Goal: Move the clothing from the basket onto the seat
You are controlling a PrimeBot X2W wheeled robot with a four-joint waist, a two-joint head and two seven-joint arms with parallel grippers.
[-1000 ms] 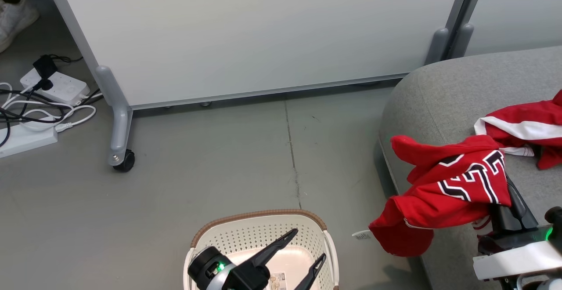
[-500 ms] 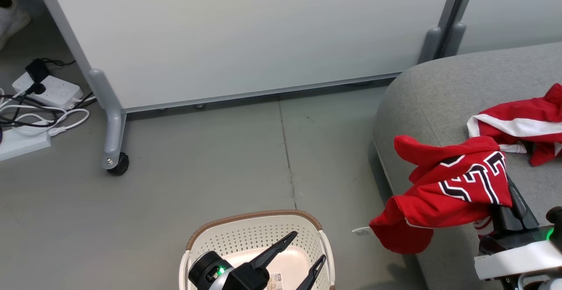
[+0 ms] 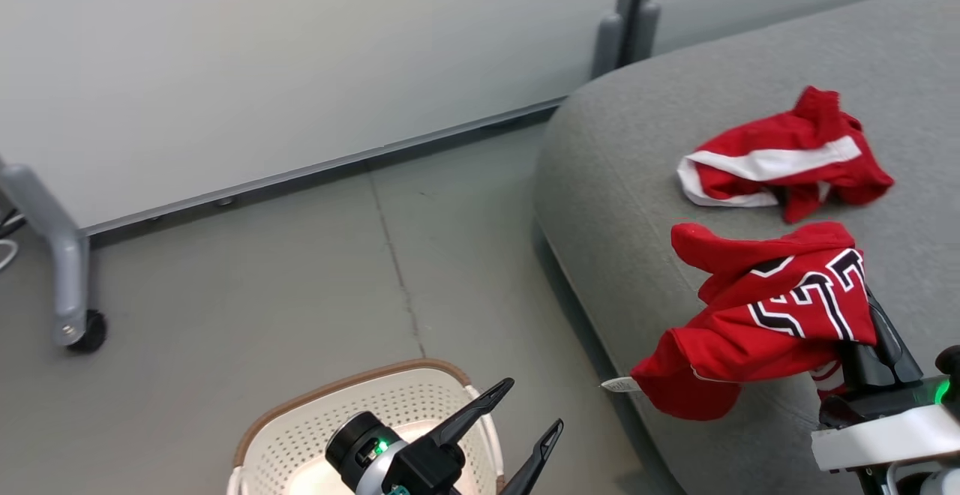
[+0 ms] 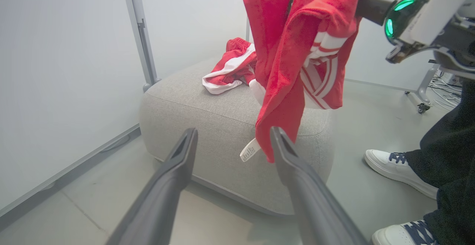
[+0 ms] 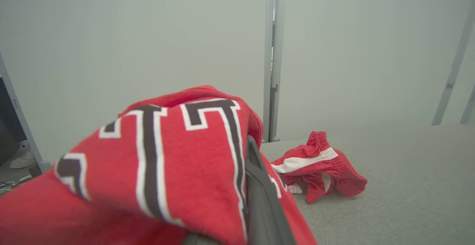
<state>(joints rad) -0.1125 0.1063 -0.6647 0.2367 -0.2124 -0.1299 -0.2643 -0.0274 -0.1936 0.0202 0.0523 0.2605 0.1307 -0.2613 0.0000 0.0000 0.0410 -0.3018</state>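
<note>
Right gripper (image 3: 874,345) clamped on lettered red garment (image 3: 765,315), lower right, hanging past the seat (image 3: 622,180) edge. Release here and it likely slides to floor (image 3: 300,270). Left gripper (image 3: 534,403) fingers apart, idle over basket (image 3: 337,386).

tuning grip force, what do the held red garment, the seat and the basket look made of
Red garment: soft, matte, slightly fuzzy knit, perhaps fleece; it drapes limply. Seat: grey woven upholstery, matte, finely flecked. Basket: likely moulded plastic, cream, smooth, with regular perforations; its brown rim looks woven.
</note>
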